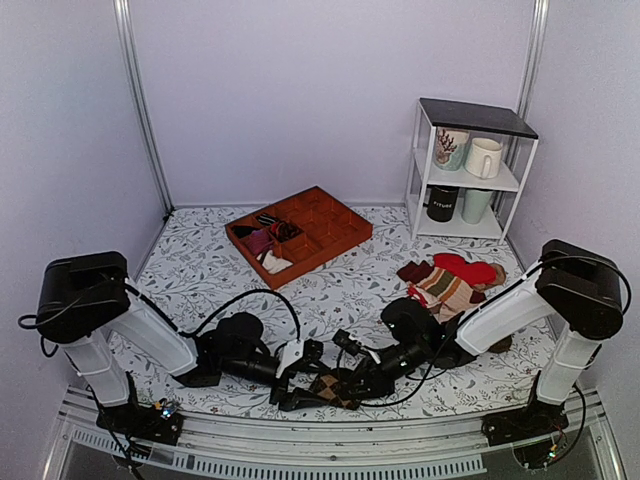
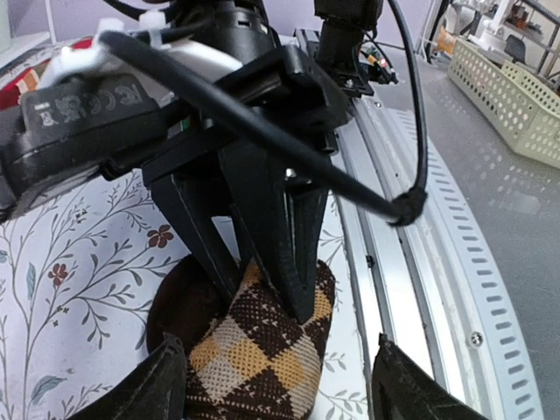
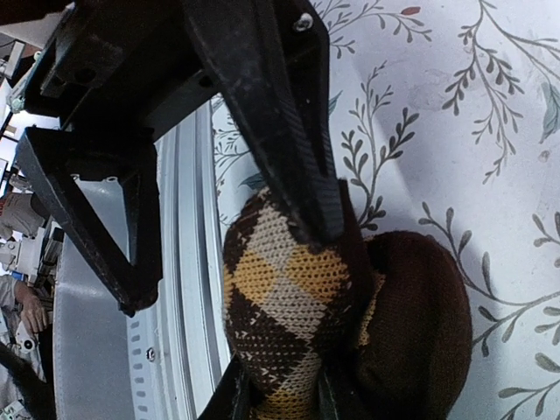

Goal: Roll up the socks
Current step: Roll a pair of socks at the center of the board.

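— Brown argyle knit, tan and black diamonds: the socks sit as one fat bundle on the floral tabletop, right at its near edge beside the metal rail. Why there?

— Both arms meet at that spot. The right hand comes down from above, pinched shut on the top of the bundle. My reading: it pins the roll so the knit does not spring loose.

— And the left hand?

— Spread wide, one finger on each side of the bundle, straddling it. It is placed either to let go or to take a fresh bite; I cannot say which.

— Does it touch the knit?

— The right wrist view has one left finger lying across the diamonds, the other out over the rail. Touching or just above: cannot tell.

— What is hidden?

— Plenty. From the top camera the hands and cables cover most of the bundle; only a patch of diamonds shows. The underside of the roll is unseen. I cannot confirm that both socks are in it, nor that a cuff is folded over to lock it. The plain dark-brown lobe beside the patterned part could be a toe or a heel; not clear.
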Controlling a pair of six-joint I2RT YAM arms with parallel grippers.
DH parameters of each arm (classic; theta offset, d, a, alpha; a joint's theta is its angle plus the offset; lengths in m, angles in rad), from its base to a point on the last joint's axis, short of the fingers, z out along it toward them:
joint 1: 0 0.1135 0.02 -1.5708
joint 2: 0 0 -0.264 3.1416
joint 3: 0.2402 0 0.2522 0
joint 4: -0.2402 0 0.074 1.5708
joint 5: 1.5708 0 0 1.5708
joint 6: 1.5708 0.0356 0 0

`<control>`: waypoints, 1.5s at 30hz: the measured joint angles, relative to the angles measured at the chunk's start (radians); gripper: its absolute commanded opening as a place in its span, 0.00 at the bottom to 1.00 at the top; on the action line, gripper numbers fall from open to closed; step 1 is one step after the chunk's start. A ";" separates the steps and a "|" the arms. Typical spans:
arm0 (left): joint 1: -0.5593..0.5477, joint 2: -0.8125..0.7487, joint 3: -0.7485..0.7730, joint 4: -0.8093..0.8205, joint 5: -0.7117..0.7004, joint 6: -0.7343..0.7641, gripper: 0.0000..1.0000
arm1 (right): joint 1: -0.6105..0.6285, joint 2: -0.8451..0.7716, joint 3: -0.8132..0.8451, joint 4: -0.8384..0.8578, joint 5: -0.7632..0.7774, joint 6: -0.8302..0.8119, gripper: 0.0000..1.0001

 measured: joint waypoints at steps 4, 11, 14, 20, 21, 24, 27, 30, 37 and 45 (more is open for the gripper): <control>0.000 0.014 0.001 0.009 0.000 0.008 0.68 | -0.001 0.012 0.008 0.002 -0.019 0.003 0.16; 0.000 0.053 0.012 0.009 0.001 0.007 0.63 | -0.006 0.022 0.013 0.002 -0.039 0.003 0.16; 0.000 0.076 0.018 0.009 -0.001 0.001 0.49 | -0.007 0.023 0.013 0.003 -0.042 0.003 0.16; 0.001 0.099 0.045 -0.010 0.017 -0.017 0.00 | -0.012 0.025 0.013 -0.001 -0.055 0.003 0.17; 0.002 0.099 0.048 -0.014 0.025 -0.013 0.00 | -0.014 0.026 0.013 -0.006 -0.062 0.003 0.19; 0.006 0.099 0.070 -0.053 0.032 -0.032 0.00 | -0.021 0.027 0.013 -0.016 -0.074 0.007 0.33; 0.007 0.098 0.113 -0.130 0.041 -0.063 0.00 | -0.021 0.021 0.013 -0.040 -0.066 0.010 0.44; 0.006 0.098 0.157 -0.209 0.043 -0.108 0.00 | -0.017 -0.014 0.021 -0.092 -0.031 0.005 0.47; 0.005 0.122 0.201 -0.261 0.035 -0.197 0.00 | 0.010 -0.234 -0.026 -0.225 0.248 -0.049 0.52; 0.013 0.161 0.194 -0.190 0.061 -0.269 0.00 | 0.174 -0.396 -0.110 -0.176 0.512 -0.182 0.53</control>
